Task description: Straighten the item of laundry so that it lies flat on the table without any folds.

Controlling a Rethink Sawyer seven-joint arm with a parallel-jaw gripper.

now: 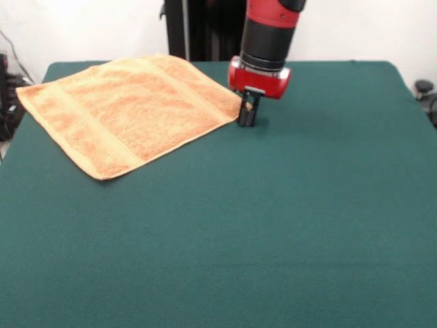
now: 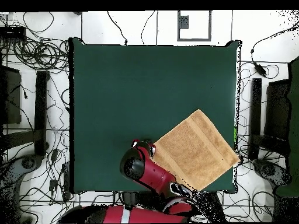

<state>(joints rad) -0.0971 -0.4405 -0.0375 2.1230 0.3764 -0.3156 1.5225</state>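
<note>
The orange-tan towel [image 1: 130, 109] lies spread flat as a diamond on the far left part of the dark green table [image 1: 273, 225]. Woven bands run near two of its edges. My gripper [image 1: 246, 117] stands at the towel's right corner with its tips down at the table top. Its fingers are close together, with the corner of the towel between them. In the overhead view the towel [image 2: 195, 150] lies at the lower right of the table [image 2: 128, 87], and the red arm [image 2: 140, 166] covers the gripper. No label shows.
The towel's outer corner reaches the table's side edge [image 2: 236, 153]. Cables and stands [image 2: 41, 111] lie on the floor around the table. The black pedestal [image 1: 198, 27] stands behind the table's far edge.
</note>
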